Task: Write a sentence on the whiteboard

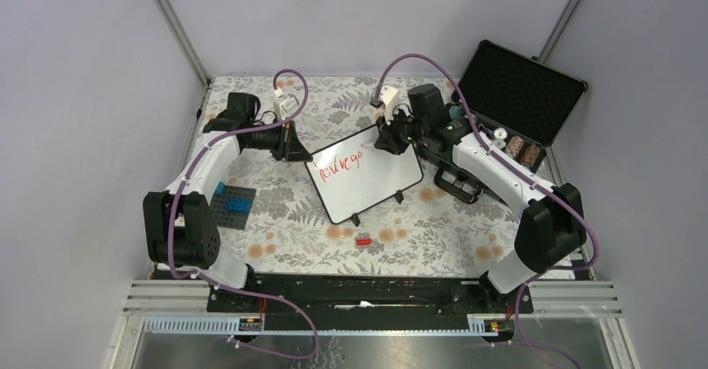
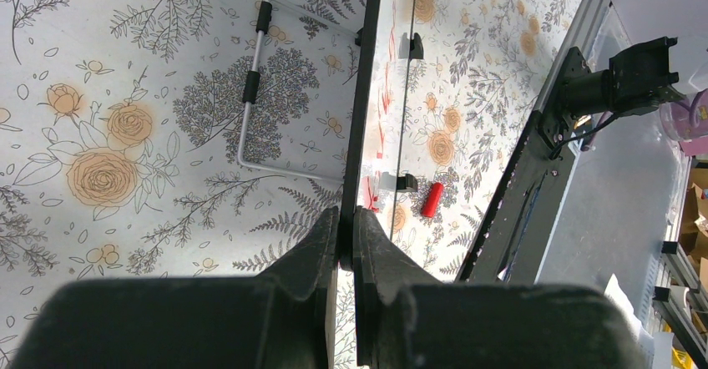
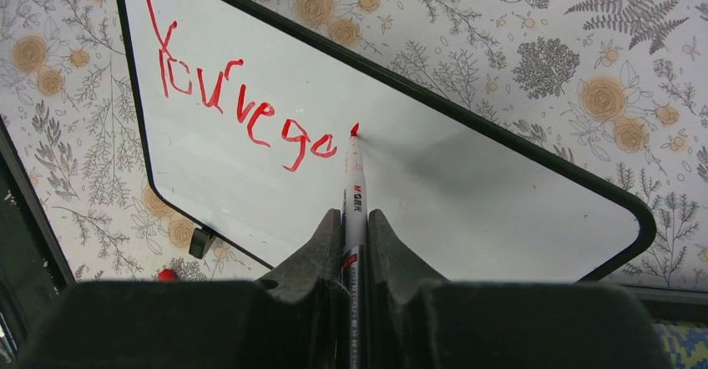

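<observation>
The whiteboard (image 1: 367, 181) is in the middle of the counter (image 1: 284, 244), turned at a slant between the two arms, with its black feet on the near long edge. On its white surface I read the sentence (image 3: 238, 106) in red marker: "You've go", in one line that goes down to the right in the right wrist view. Just after the "o" the red tip of the marker (image 3: 354, 177) touches the board.

The right end effector (image 3: 355, 219) is clamped on the marker, one finger on each side of the barrel, with the tip pointing away from the camera. The left end effector (image 2: 349, 219) is clamped on the black rim of the whiteboard at its left corner. In the left wrist view I see the board only edge-on.

A small red cap (image 1: 363, 240) lies on the counter near the front of the board, apart from it. An open black case (image 1: 518, 93) stands at the far right corner, and a blue block tray (image 1: 232, 204) lies beside the left arm.
</observation>
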